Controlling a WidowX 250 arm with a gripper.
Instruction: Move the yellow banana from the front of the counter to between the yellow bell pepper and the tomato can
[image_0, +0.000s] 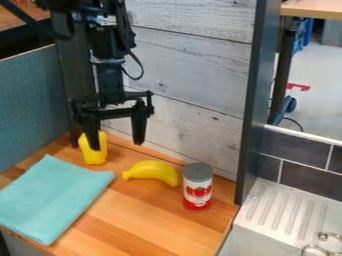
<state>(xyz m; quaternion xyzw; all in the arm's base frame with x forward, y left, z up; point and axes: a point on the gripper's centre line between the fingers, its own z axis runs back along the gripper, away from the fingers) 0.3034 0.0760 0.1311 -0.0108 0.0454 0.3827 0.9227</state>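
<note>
black fingers (139, 127) hang wide apart, one partly hiding a yellow toy (96, 158); banana (152, 171) below them, tomato can (198, 192) lower right, turquoise cloth (50, 197) lower left.

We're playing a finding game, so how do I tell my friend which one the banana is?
Find the wooden counter by the whitish plank wall. Look between the blue-green cloth and the red-and-white can. The banana is the curved yellow thing beside the can; the other yellow thing is straighter and partly behind the gripper.
</note>
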